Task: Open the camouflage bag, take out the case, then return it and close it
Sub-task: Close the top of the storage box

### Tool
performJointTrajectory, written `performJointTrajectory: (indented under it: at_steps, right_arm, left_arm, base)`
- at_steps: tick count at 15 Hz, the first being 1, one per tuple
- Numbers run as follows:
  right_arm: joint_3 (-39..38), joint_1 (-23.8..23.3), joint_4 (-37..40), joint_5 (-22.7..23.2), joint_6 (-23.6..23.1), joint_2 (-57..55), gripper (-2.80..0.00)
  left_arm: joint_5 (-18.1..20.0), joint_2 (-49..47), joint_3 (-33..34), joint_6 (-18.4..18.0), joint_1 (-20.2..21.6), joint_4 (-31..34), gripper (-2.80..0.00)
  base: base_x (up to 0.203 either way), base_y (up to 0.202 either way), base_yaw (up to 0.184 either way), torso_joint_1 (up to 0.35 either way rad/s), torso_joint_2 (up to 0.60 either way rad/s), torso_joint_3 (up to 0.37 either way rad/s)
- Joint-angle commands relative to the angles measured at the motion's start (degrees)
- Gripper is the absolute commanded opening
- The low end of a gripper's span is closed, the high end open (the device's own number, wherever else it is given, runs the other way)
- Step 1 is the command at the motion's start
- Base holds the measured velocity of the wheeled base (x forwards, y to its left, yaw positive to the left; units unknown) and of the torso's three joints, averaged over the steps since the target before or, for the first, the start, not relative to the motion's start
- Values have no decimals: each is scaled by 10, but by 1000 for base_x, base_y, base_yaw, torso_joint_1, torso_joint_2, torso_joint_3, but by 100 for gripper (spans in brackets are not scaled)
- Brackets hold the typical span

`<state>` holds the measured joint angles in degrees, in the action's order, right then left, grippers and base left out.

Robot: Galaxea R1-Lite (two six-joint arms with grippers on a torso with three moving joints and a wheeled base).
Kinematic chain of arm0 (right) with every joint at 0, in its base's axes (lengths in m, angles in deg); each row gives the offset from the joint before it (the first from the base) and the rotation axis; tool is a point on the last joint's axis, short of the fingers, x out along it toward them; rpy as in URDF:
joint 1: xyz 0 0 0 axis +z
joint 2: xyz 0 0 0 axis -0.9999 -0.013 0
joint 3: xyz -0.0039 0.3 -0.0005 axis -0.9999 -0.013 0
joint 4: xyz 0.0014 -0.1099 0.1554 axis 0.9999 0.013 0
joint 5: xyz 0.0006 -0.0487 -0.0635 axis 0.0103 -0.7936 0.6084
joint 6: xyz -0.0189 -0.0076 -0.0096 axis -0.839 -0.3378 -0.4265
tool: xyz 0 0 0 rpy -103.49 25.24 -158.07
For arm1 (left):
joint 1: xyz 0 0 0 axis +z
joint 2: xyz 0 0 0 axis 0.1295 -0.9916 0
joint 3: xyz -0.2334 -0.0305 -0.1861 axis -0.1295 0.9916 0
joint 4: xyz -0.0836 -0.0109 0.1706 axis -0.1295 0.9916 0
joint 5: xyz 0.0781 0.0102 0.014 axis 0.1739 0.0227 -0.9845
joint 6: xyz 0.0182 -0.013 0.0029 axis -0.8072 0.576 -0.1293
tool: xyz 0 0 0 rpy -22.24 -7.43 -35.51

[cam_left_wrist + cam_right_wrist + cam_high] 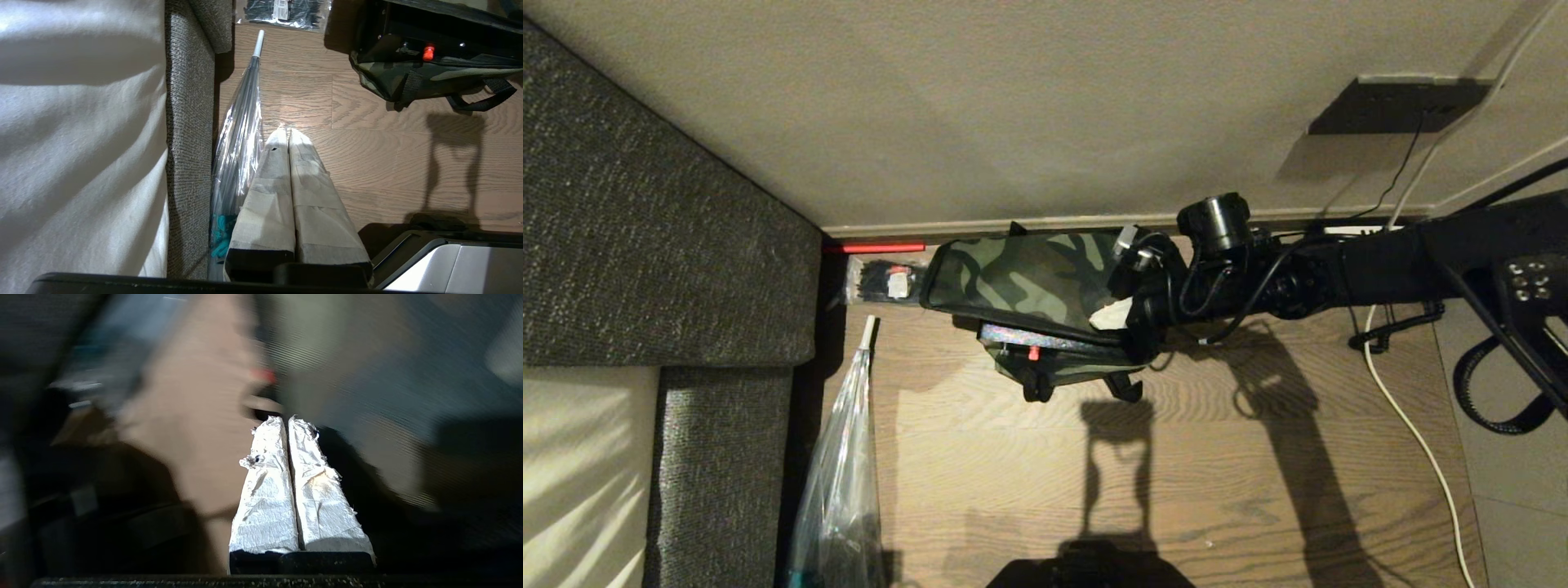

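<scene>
Your right hand (pixel 1123 314) sits at the right end of the camouflage bag (pixel 1021 278), its paper-wrapped fingers (pixel 265 490) pressed together with nothing visible between them. You have it on top of the lid flap, at its right end, and the flap lies folded over the top of the bag, nearly closed: a closed hand makes a slim tool for pushing fabric without pinching it.

The bag rests on the wooden floor (pixel 1013 474) against the skirting, and that probably braces it while you push. The case (pixel 1054 339) lies in the opened mouth, its long black edge and small red latch (pixel 1034 353) facing the room, so it seems reachable once the flap is clear.

Your left hand (pixel 288 134) hangs closed and empty over the floor beside the sofa (pixel 190 143) and the clear plastic bag (pixel 239 139), well apart from the work, likely parked.
</scene>
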<state>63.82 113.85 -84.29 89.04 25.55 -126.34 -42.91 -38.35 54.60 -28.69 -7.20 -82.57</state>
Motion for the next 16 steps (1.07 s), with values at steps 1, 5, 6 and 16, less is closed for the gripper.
performJointTrajectory:
  at_steps: [1,5,6,16]
  right_arm:
    - [9,4,-50,-20,19,-48,-280]
    - [-16,2,-122,-90,8,-66,-280]
    - [-26,-1,-122,-95,-10,-66,-280]
    - [-159,-39,-120,-125,-59,22,-280]
  left_arm:
    - [0,1,2,0,0,0,-280]
    - [0,1,2,0,0,0,-280]
    - [0,1,2,0,0,0,-280]
    - [0,1,2,0,0,0,-280]
  base:
    - [0,0,0,0,0,0]
    - [0,0,0,0,0,0]
    - [0,0,0,0,0,0]
    - [0,0,0,0,0,0]
